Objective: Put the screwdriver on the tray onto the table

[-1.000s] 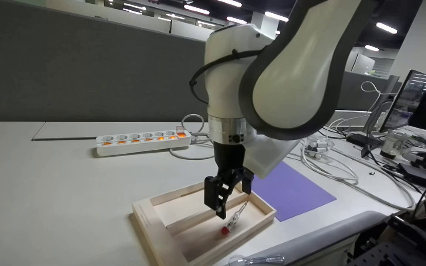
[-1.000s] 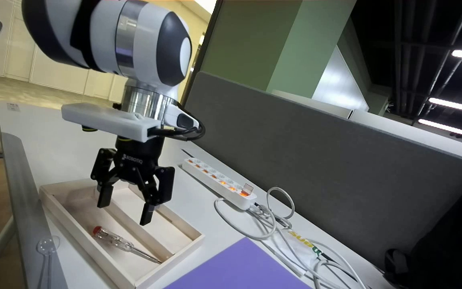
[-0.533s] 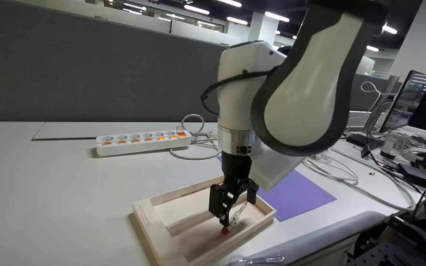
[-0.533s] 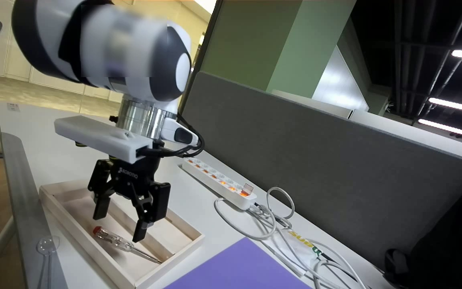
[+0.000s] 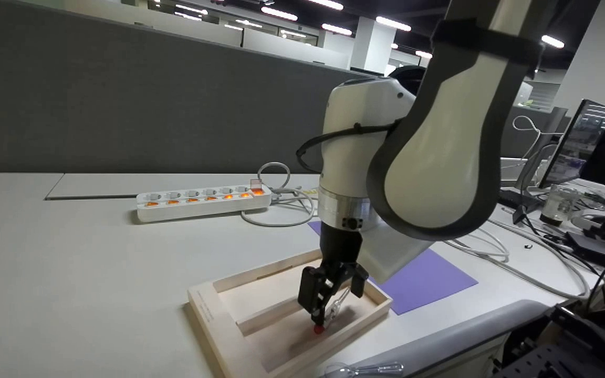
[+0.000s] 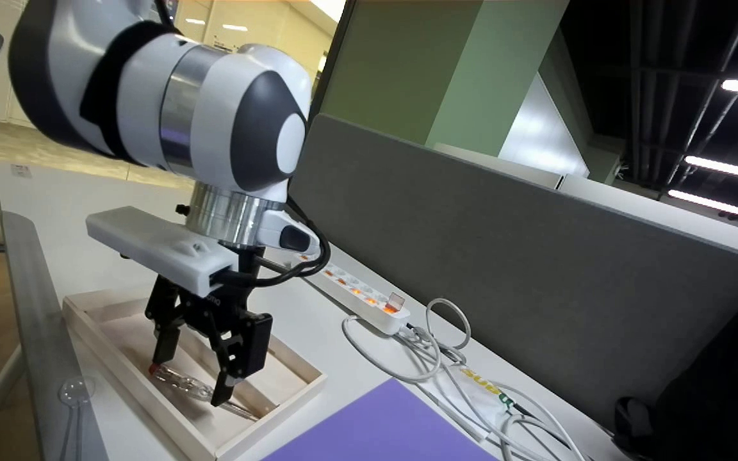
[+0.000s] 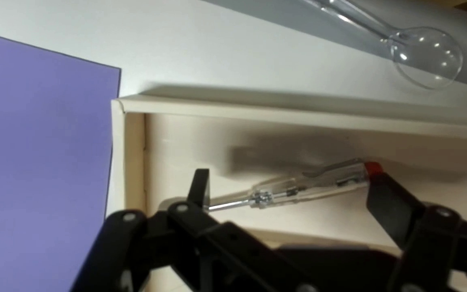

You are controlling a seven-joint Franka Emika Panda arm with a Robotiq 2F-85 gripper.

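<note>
The screwdriver has a clear handle, a red end cap and a thin silvery shaft. It lies in the tray's near compartment in both exterior views (image 5: 335,310) (image 6: 183,382) and in the wrist view (image 7: 310,184). The pale wooden tray (image 5: 229,336) (image 6: 273,419) (image 7: 258,112) rests on the grey-white table (image 5: 97,273) (image 6: 318,339) (image 7: 176,48). My gripper (image 5: 338,304) (image 6: 191,379) (image 7: 288,182) is open, low over the screwdriver. One finger overlaps the red cap, the other hides part of the shaft. I cannot tell whether they touch it.
A purple sheet (image 5: 423,278) (image 6: 382,429) (image 7: 43,162) lies beside the tray. A clear spoon-like item (image 7: 426,59) (image 5: 365,370) lies by the table's edge. A power strip (image 5: 202,205) with cables (image 6: 433,358) and a grey partition (image 5: 150,105) stand behind.
My gripper has come down into the tray over the screwdriver, shifting to the right in an exterior view. It stays open. The screwdriver and tray have not visibly moved.
</note>
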